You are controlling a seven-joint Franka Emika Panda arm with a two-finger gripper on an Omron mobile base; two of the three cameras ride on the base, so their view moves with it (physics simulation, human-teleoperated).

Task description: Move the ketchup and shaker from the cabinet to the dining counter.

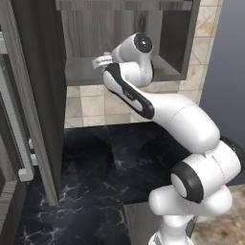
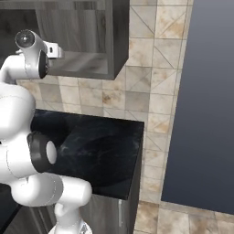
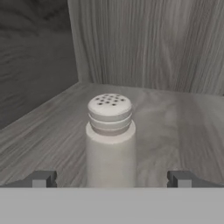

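Observation:
The shaker (image 3: 110, 131), a stubby pale cylinder with a perforated cap, stands upright on the grey wood-grain shelf of the cabinet (image 3: 183, 122). My gripper (image 3: 111, 179) is open, with one fingertip on each side of the shaker's base and a clear gap to both. In the left base view the arm reaches up into the open cabinet (image 1: 86, 72), and the hand (image 1: 102, 61) sits just above the shelf. The right base view shows the same cabinet (image 2: 91, 59) with the hand (image 2: 55, 50) inside. The ketchup is out of view.
The cabinet's open door (image 1: 38, 95) hangs at the left, close to the arm. A black veined counter top (image 1: 105, 158) (image 2: 100, 141) lies below the cabinet against a tiled wall (image 2: 151, 91); I cannot tell whether it is the dining counter. A blue-grey wall (image 2: 205, 105) stands at the right.

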